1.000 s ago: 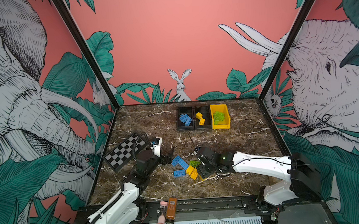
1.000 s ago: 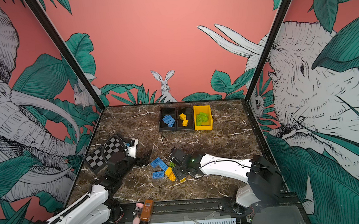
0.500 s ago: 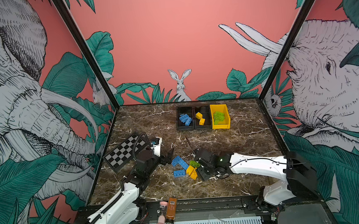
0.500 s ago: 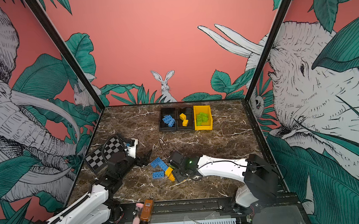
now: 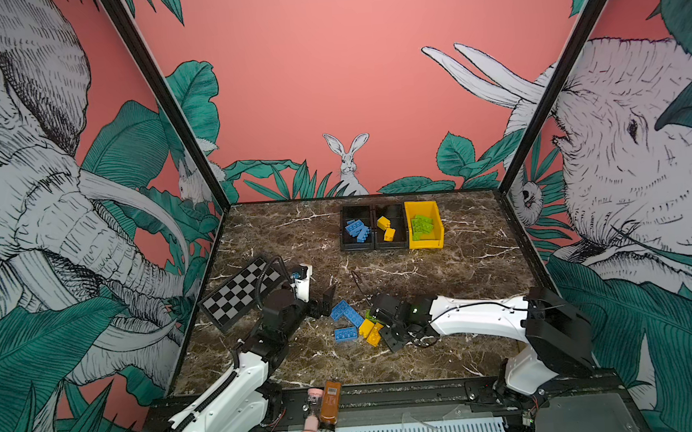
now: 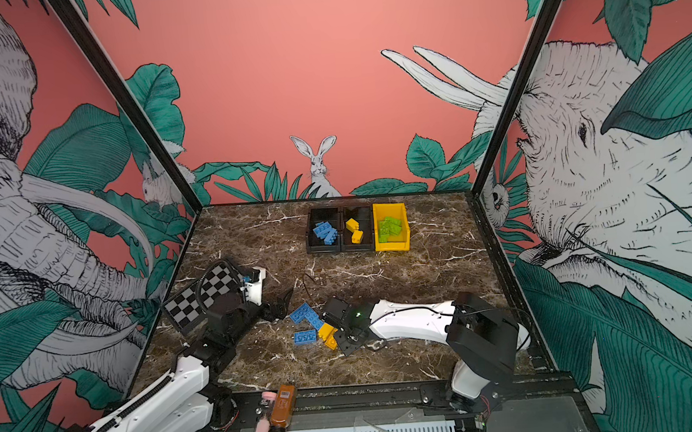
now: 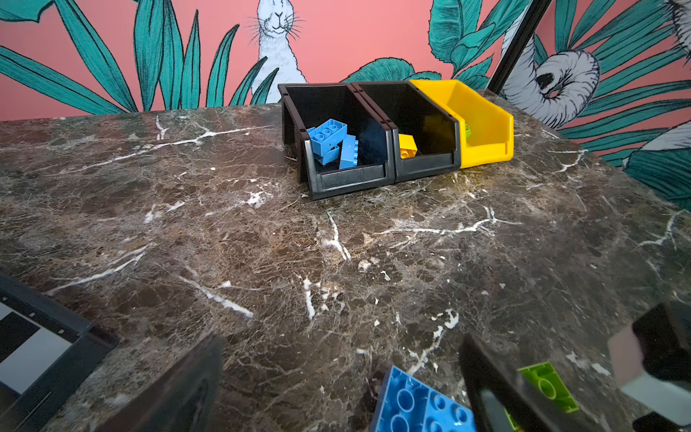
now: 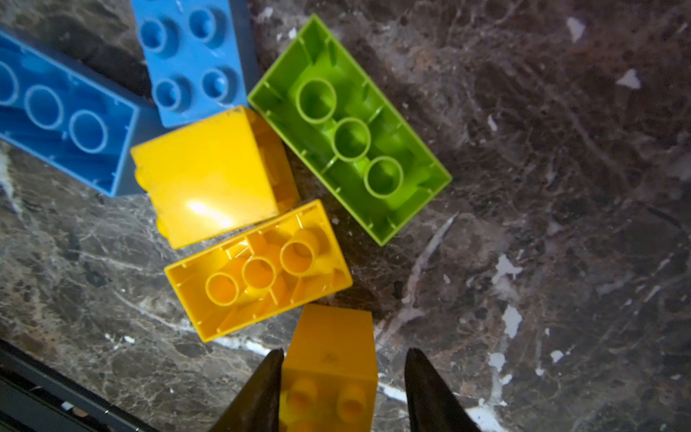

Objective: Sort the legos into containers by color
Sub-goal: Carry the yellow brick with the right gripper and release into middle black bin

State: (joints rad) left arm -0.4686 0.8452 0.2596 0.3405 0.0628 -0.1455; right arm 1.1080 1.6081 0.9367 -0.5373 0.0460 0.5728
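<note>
Loose legos lie in a cluster on the marble: blue bricks (image 5: 347, 313), yellow bricks (image 5: 369, 332) and a lime green brick (image 8: 349, 131). My right gripper (image 8: 344, 353) is low over the cluster and straddles a small yellow brick (image 8: 331, 336). One finger touches it and a gap shows at the other, so it is open. My left gripper (image 5: 327, 301) hangs wide open beside the blue bricks, holding nothing. At the back stand three containers. The left black bin (image 5: 344, 242) holds blue bricks, the middle black bin (image 5: 400, 242) holds yellow ones, and the yellow bin (image 5: 439, 227) holds green ones.
A black-and-white checkerboard (image 5: 237, 295) lies at the left, behind my left arm. A brown bottle (image 5: 331, 401) and a pink object (image 5: 311, 415) rest on the front rail. Painted walls close in the left, right and back sides.
My right gripper has slid left into the brick cluster and its jaws have narrowed around the small yellow brick. The left arm has not moved.
</note>
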